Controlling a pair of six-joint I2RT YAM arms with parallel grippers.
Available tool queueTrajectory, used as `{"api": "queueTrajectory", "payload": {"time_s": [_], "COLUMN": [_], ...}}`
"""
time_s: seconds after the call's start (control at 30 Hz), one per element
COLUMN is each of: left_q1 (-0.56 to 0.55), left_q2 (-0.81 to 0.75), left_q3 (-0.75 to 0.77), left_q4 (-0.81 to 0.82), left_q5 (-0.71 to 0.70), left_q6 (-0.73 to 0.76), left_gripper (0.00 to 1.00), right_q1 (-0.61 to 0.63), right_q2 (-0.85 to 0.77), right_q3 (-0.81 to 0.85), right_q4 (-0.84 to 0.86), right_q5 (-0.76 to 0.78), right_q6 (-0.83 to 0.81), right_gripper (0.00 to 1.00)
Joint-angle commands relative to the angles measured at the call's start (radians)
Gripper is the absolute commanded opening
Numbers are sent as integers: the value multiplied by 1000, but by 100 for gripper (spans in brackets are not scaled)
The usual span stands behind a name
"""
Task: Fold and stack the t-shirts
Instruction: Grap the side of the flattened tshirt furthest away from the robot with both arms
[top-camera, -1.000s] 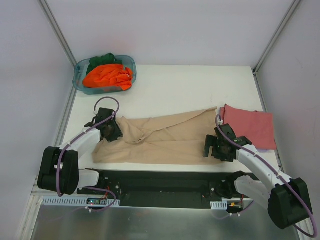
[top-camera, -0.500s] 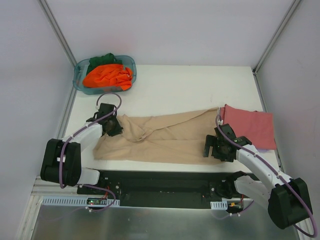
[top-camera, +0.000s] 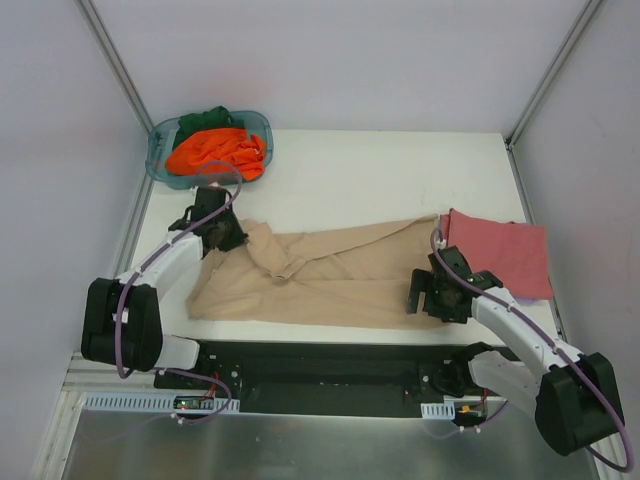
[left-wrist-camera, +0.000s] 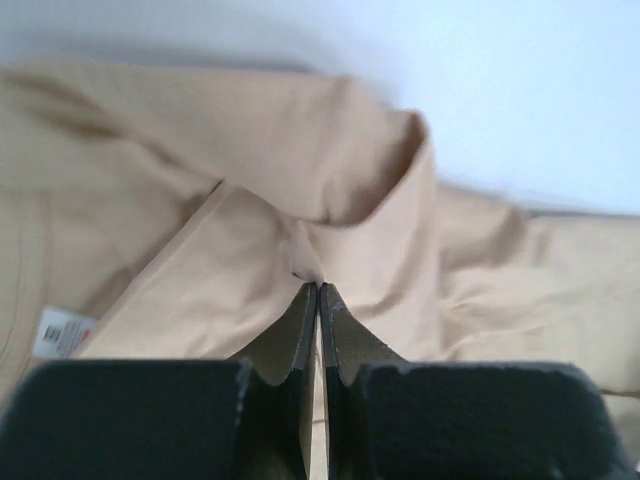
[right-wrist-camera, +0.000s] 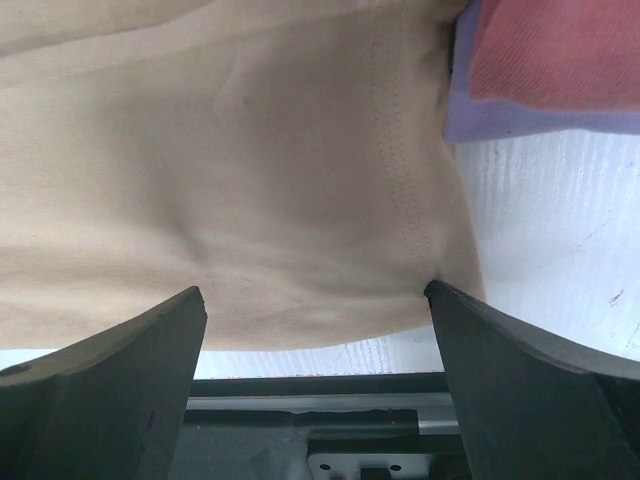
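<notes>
writing: only a white tag (left-wrist-camera: 62, 332) sewn inside the tan t-shirt (top-camera: 340, 275), seen in the left wrist view; print too blurred to read
brands: none readable anywhere else
teal tub (top-camera: 160, 160): far left corner of the desk (top-camera: 380, 180), see-through plastic
orange t-shirt (top-camera: 215, 150): crumpled in the tub, on top, fills most of it
dark green t-shirt (top-camera: 205, 118): also in the tub, bunched at the far side, partly under the orange one
left tool (left-wrist-camera: 317, 288): fingers pressed together, pinching a bit of tan fabric between the tips; sits at the tan t-shirt's far left corner, just on the near side of the tub
fabric at the pinch: drawn up into a raised fold with a curled edge just past the fingertips; the tag lies flat to the left of the fingers
tan t-shirt, place: spread long and flat across the near half of the desk, from the left tool to the folded stack at the right; wrinkled along the middle
right tool (right-wrist-camera: 312, 295): fingers spread wide, holding nothing; over the tan t-shirt's near right corner, hem stitching between the two fingers; cannot tell if the tips touch the cloth
dusty red t-shirt (top-camera: 500, 255): folded flat at the right side of the desk, left edge meeting the tan t-shirt's far right corner
lavender t-shirt (right-wrist-camera: 500, 118): under the red one, only a strip shows, in the right wrist view, touching the tan edge
</notes>
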Motion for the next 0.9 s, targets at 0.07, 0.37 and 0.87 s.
{"api": "queueTrajectory", "payload": {"time_s": [0.07,0.37,0.87], "left_q1": [4,4,1], "left_q2": [132,439,540], "left_q3": [248,615,867], "left_q4": [20,-23,-38], "left_q5": [76,104,-146], "left_q6": [4,0,37], "left_gripper": [0,0,0], "right_q1": [-7,-64,-178], "right_q2": [57,267,703], "right_q3": [115,359,866], "right_q4": [-27,-4,16], "right_q5": [41,126,135], "right_q6": [-11,-53,-143], "right_gripper": [96,96,96]}}
